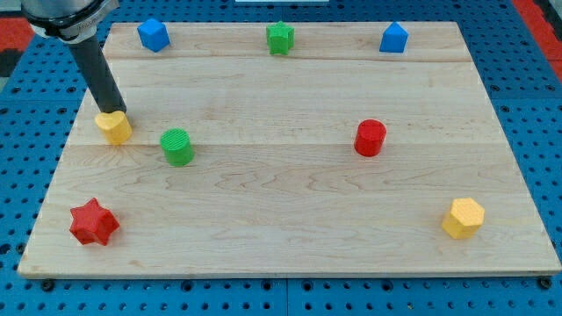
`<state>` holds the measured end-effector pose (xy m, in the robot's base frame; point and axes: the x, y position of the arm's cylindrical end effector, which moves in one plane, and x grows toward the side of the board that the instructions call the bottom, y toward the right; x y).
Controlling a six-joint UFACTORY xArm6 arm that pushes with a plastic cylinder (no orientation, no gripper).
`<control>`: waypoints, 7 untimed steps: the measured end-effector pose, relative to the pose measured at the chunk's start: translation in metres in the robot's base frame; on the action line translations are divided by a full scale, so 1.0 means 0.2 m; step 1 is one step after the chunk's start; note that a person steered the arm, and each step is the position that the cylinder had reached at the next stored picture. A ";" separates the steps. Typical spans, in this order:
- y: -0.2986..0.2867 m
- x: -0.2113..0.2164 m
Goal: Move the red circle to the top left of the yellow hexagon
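The red circle (370,138) stands on the wooden board right of centre. The yellow hexagon (463,218) sits near the view's bottom right, below and right of the red circle. My tip (112,112) is far off at the view's left, just behind a small yellow block (114,128). The rod rises up and left from there to the arm at the view's top left corner.
A green cylinder (177,147) stands right of the small yellow block. A red star (93,222) lies at bottom left. Along the top edge are a blue block (153,35), a green star-like block (280,38) and another blue block (393,39).
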<state>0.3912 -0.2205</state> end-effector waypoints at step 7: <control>1.60 0.07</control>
<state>0.4062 0.0997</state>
